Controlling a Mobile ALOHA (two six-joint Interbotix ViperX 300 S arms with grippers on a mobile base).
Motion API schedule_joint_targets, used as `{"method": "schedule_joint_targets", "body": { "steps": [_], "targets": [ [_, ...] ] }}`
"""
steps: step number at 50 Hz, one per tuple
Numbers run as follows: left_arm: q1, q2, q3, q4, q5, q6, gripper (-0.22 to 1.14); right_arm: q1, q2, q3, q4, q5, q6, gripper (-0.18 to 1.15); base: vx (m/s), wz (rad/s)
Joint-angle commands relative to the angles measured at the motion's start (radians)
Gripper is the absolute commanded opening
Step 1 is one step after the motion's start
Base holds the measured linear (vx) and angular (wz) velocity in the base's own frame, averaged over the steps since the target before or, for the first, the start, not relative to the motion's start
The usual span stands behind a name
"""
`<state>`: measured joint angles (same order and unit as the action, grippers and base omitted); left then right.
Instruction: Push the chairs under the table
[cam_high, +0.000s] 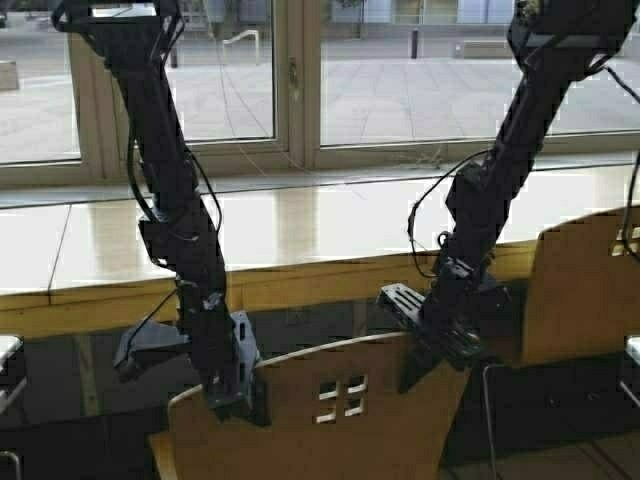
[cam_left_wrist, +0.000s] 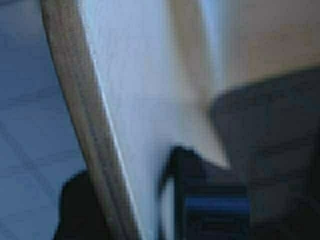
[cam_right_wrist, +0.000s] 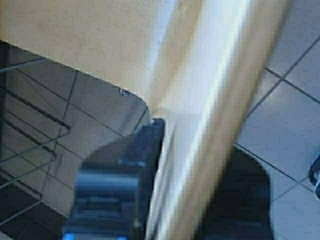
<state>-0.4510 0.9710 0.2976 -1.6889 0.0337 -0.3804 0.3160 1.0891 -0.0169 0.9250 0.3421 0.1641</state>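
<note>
Chair (cam_high: 330, 420) in front of me, tan back with its four small square holes, standing just short of the table (cam_high: 300, 225); its top edge sits below the thick wooden front edge. A second chair (cam_high: 585, 290) stands off to my right, closer in to the table.

My left pincer (cam_high: 235, 385) straddles the top edge of the chair back near its left corner. From the left wrist the back's edge runs between two dark fingers (cam_left_wrist: 205, 200), one on each side of the panel. My right pincer (cam_high: 435, 355) does the same near the right corner; the right wrist shows a dark finger (cam_right_wrist: 120, 185) on one face of the panel and another beyond it. Both look closed onto the chair back, a grip I judge as firm but cannot confirm at the contact.

Step in hand, as I read it: drive the chair forward under the table.

Notes for doing it well:
- Push both corners evenly, or the chair will likely swing.
- Keep force low and horizontal; pressing down may tip it on its thin legs.
- Go slowly; legs could catch on the tile joints.
- Watch that the back clears the table's front edge.
</note>
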Motion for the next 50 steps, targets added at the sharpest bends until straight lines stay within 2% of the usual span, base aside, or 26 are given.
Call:
{"method": "schedule_joint_targets", "body": {
  "steps": [1,38,50],
  "targets": [
    [0.095,-0.025,-0.037,0.04,-0.023,0.083,0.03,-0.005,-0.003,0.006,-0.015,-0.002,-0.074,0.05,0.18,0.01],
    [0.109,-0.044,-0.005,0.054,-0.032,0.089,0.03,0.005,0.029,-0.021,-0.018,0.012,-0.075,0.05,0.23,0.05],
    [0.117,-0.034,-0.008,0.081,-0.031,0.098,0.03,0.014,0.028,0.008,-0.02,0.009,-0.075,0.05,0.26,-0.04]
  ]
}}
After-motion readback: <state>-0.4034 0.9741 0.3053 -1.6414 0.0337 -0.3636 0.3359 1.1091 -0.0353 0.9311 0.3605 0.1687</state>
